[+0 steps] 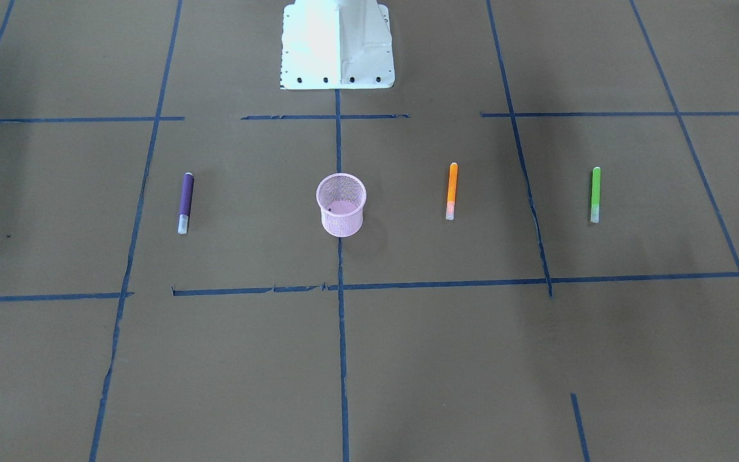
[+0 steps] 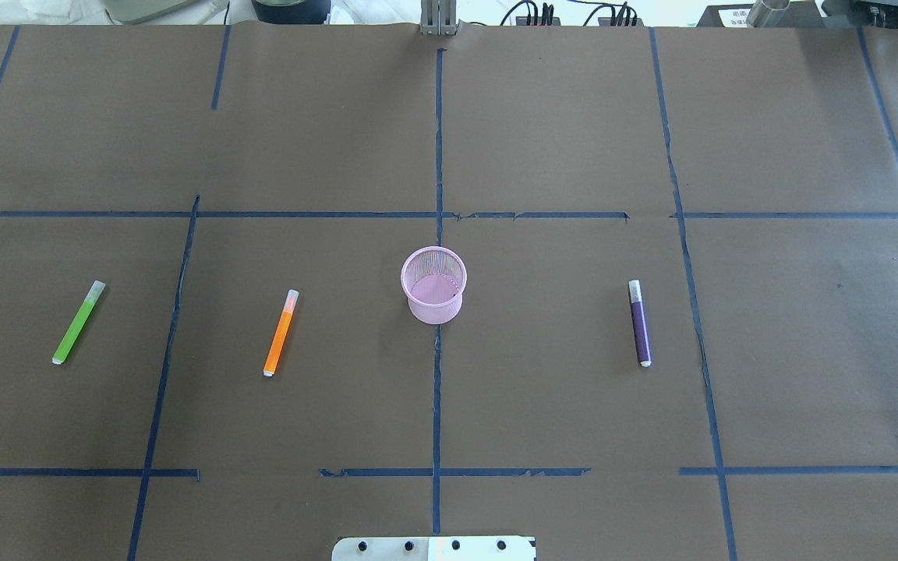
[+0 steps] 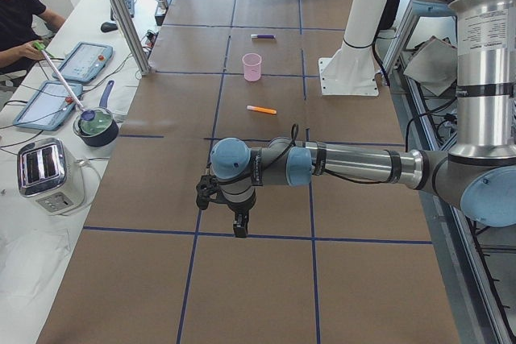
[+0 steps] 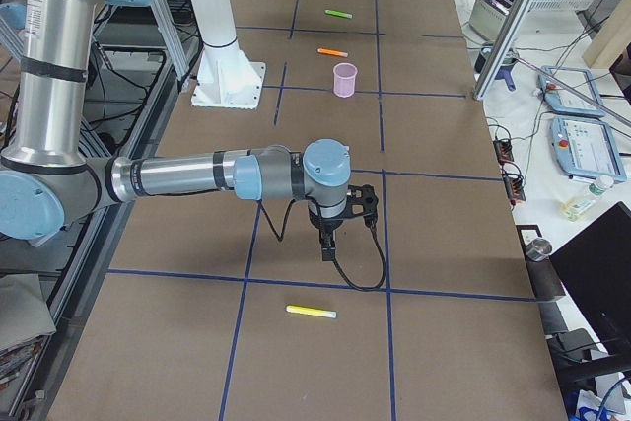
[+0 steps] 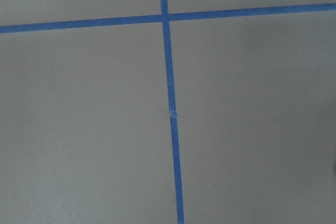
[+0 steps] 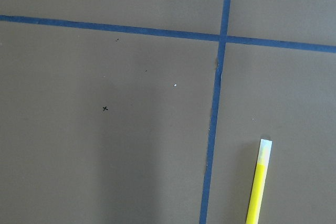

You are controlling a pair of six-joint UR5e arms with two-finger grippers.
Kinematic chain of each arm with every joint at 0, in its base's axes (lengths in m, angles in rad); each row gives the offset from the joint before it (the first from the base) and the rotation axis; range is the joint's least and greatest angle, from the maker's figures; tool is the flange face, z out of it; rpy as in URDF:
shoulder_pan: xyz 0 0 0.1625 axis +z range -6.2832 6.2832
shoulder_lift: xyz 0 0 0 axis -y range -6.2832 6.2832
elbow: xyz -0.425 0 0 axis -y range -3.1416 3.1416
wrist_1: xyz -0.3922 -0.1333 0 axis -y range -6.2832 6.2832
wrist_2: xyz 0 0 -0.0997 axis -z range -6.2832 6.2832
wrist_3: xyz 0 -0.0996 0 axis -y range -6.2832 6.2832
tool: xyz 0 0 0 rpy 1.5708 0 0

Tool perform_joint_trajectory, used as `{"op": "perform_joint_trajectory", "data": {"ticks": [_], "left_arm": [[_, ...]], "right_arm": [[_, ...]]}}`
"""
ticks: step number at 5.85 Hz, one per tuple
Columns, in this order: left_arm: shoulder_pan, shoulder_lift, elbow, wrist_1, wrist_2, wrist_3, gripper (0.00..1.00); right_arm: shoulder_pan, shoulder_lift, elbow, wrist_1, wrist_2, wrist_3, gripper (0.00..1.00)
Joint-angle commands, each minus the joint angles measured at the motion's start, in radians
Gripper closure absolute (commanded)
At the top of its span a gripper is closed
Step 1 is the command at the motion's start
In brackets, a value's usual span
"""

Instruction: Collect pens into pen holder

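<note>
At left end of table (image 2: 574, 405), left arm (image 3: 347, 164) reaches out level, left gripper (image 3: 239, 227) pointing down; at right end, right arm (image 4: 197, 175) and right gripper (image 4: 327, 248) likewise. How far either gripper is open cannot be told. Between them, lying well apart: green pen (image 2: 79, 322), orange pen (image 2: 280, 333), upright pen holder (image 2: 434, 296), purple pen (image 2: 639, 323).

Right gripper (image 4: 326, 248) points down over mid desk (image 4: 444, 194); yellow pen (image 4: 311, 312) lies flat just nearer the near edge. Toward the far edge: pink pen holder (image 4: 344, 80), orange pen (image 4: 333, 51), green pen (image 4: 338, 14).

A brown-papered table (image 2: 574, 117) gridded with blue tape (image 2: 437, 389) adjoins a cluttered white bench (image 3: 32, 259).
</note>
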Motion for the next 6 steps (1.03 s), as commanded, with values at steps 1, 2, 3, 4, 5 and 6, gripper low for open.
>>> {"op": "perform_joint_trajectory", "data": {"ticks": [1, 2, 3, 4, 5, 6], "left_arm": [[0.004, 0.027, -0.049, 0.007, 0.008, 0.002, 0.00], [0.004, 0.027, -0.054, 0.008, 0.038, 0.000, 0.00], [0.004, 0.029, -0.067, 0.004, 0.043, 0.000, 0.00], [0.006, 0.027, -0.068, 0.002, 0.034, 0.000, 0.00], [0.006, 0.023, -0.072, 0.002, 0.036, -0.004, 0.00], [0.004, 0.029, -0.087, -0.001, 0.033, 0.003, 0.00]], "right_arm": [[0.004, -0.008, 0.002, -0.002, -0.009, -0.011, 0.00], [0.002, -0.006, 0.002, -0.002, -0.008, -0.011, 0.00], [0.002, -0.006, 0.002, 0.001, -0.008, -0.011, 0.00], [0.002, -0.006, 0.002, 0.003, -0.005, -0.008, 0.00], [0.002, -0.006, 0.002, 0.003, 0.000, -0.003, 0.00], [-0.008, -0.006, 0.002, 0.006, 0.002, -0.005, 0.00]]}}
